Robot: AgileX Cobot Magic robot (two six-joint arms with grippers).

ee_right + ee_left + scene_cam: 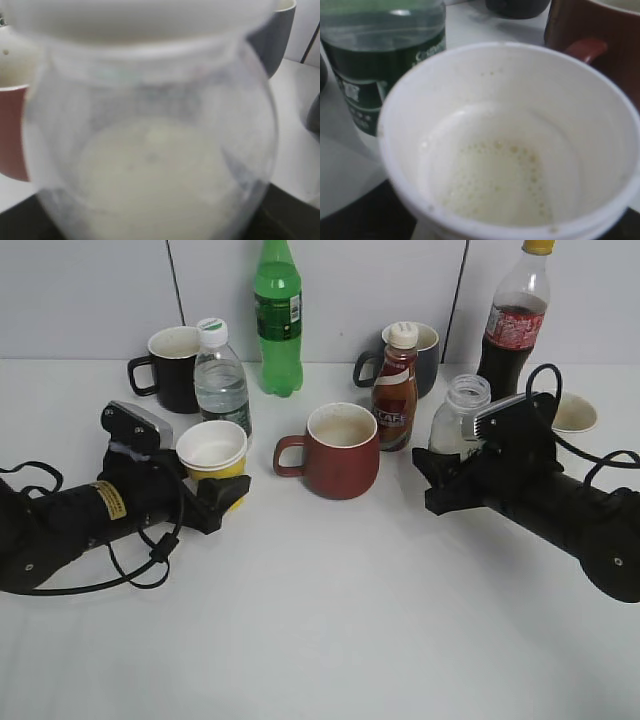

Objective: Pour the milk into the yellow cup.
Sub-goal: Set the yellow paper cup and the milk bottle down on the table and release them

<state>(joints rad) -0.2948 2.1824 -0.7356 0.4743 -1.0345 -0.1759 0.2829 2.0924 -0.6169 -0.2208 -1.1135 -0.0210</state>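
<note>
White table [330,620] carries all: left gripper [225,498] holds the yellow cup [213,452], already milky inside, right gripper [452,470] clasps the milk [458,420] upright near the right, so I would tilt slowly, mouth above the rim

we see the yellow cup [212,453] at nine o'clock of the mug [338,451], the milk [459,419] at three, the coffee bottle [396,389] behind at one.

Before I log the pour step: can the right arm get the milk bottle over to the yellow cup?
Probably yes. The right gripper is already at the milk bottle, upright and uncapped. The yellow cup sits across by the left gripper; only the red-brown mug lies between.
</note>
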